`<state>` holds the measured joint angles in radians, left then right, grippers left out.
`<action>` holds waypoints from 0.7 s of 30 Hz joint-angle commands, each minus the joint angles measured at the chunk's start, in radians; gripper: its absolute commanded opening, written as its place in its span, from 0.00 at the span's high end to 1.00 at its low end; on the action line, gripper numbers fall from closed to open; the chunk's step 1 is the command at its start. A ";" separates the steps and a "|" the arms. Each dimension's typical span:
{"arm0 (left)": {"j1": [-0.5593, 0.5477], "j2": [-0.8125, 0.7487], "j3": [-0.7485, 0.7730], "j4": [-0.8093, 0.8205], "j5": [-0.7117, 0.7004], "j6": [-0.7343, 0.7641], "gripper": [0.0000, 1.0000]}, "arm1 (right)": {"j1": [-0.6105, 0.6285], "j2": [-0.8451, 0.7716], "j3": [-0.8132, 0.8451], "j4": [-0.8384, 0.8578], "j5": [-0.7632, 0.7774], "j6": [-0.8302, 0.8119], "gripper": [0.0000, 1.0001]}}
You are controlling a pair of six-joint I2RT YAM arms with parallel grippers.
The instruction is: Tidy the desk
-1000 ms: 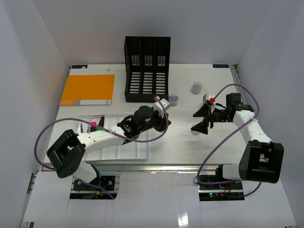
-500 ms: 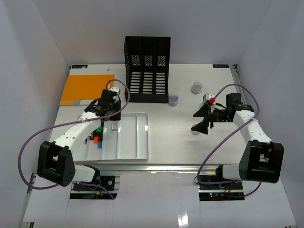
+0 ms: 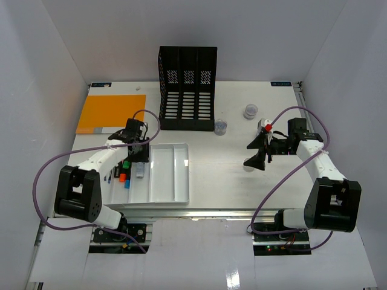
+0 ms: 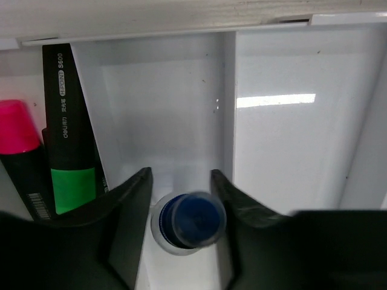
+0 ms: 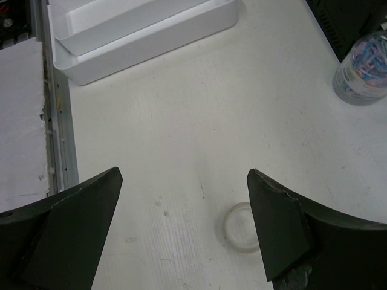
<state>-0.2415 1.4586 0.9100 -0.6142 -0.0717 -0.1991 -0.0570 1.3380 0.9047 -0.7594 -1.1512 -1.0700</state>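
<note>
The desk (image 3: 224, 175) is a white tabletop with rail edges. My left gripper (image 3: 138, 158) hangs over the white compartment tray (image 3: 163, 181). In the left wrist view it (image 4: 180, 175) is opening around a white marker with a blue cap (image 4: 192, 219), seen end-on and pointing down into a tray compartment (image 4: 272, 151). A green highlighter (image 4: 72, 151) and a pink one (image 4: 18, 127) lie in the compartment to the left. My right gripper (image 3: 254, 154) is open and empty above the desk's right half (image 5: 182, 175). A clear ring (image 5: 243, 226) lies on the desk by its right finger.
A black file organizer (image 3: 187, 87) stands at the back centre. An orange folder (image 3: 112, 113) lies at the back left. A jar of paper clips (image 3: 221, 126) and a second small jar (image 3: 251, 111) stand right of the organizer. The tray's corner shows in the right wrist view (image 5: 151, 30).
My left arm has swung from the desk's centre to the tray at the left and come down over it with the marker. The right arm has not moved.
</note>
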 commanded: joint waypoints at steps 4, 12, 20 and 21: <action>0.003 -0.103 -0.019 0.031 0.021 0.010 0.28 | 0.027 -0.047 -0.027 0.297 0.310 0.353 0.10; 0.002 -0.294 -0.085 0.071 0.146 0.003 0.20 | 0.155 -0.003 -0.065 0.399 0.796 0.550 0.07; 0.002 -0.677 -0.255 0.287 0.324 -0.090 0.02 | 0.171 0.167 -0.012 0.386 0.876 0.590 0.21; 0.003 -0.730 -0.288 0.314 0.341 -0.106 0.02 | 0.173 0.182 -0.005 0.383 0.879 0.592 0.25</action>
<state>-0.2413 0.9099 0.7118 -0.4614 0.1336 -0.2254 0.1022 1.4614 0.8537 -0.3908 -0.3460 -0.5224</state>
